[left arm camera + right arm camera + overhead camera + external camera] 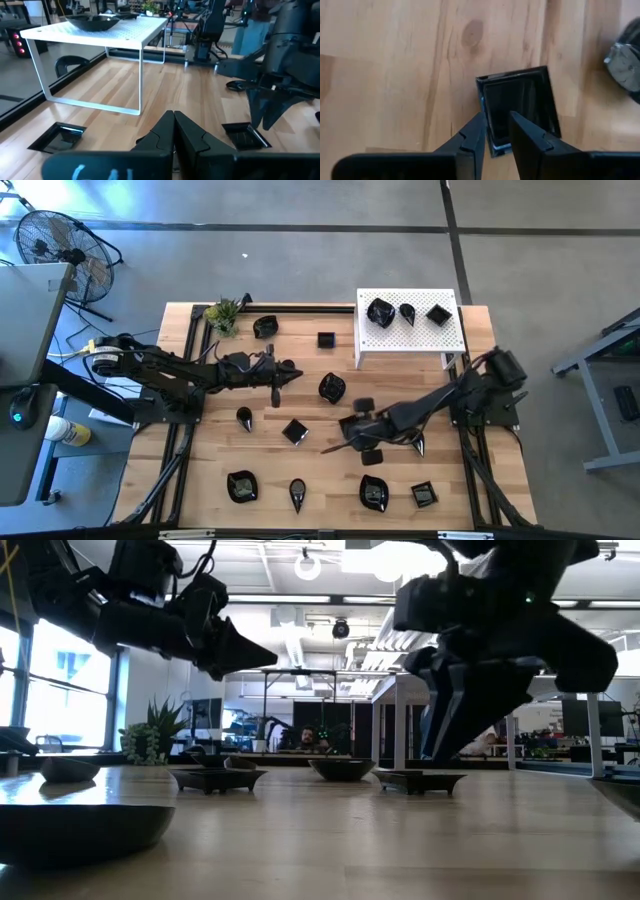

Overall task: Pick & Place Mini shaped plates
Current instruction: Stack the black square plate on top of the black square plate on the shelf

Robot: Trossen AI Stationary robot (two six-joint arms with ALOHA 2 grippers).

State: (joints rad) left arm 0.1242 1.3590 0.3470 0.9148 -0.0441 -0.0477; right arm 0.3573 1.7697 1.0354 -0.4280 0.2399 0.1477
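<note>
Right wrist view shows the right gripper (496, 131) low over a square plate (520, 105) on the wooden table (385, 75), its slightly parted fingers straddling the plate's near rim; whether they pinch it cannot be told. From above, that gripper (352, 438) hides most of the plate, near the table's middle. The left gripper (277, 392) hovers shut and empty. Three plates (408, 312) sit on the white platform (450, 340).

Glossy black mini shaped plates (295, 430) scattered flat (three on platform (450, 335))
</note>
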